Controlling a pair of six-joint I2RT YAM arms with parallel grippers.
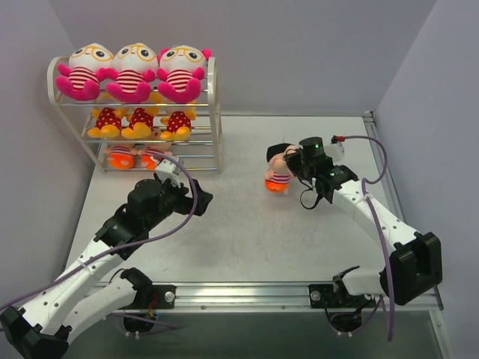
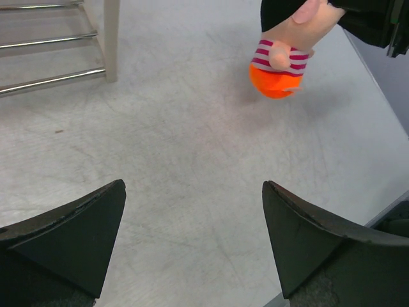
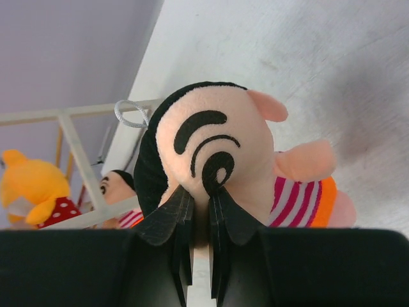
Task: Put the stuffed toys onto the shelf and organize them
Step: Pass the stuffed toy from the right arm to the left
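I see the black-haired doll (image 1: pixel 278 173) pinched by its face in my right gripper (image 3: pixel 199 198), jaws nearly closed on it, over the table (image 1: pixel 247 239) well right of the shelf (image 1: pixel 217 112), while my left gripper (image 2: pixel 193 188) gapes wide and empty near the shelf's front.

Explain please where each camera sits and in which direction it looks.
Top external: above and behind the robot, looking down on the table, shelf, left arm and right arm.
Left wrist: on the left arm, looking over the table past its open left hand.
Right wrist: on the right arm, looking along the right hand, shut on the black-haired doll.
Shared: all three views show that doll and the shelf.
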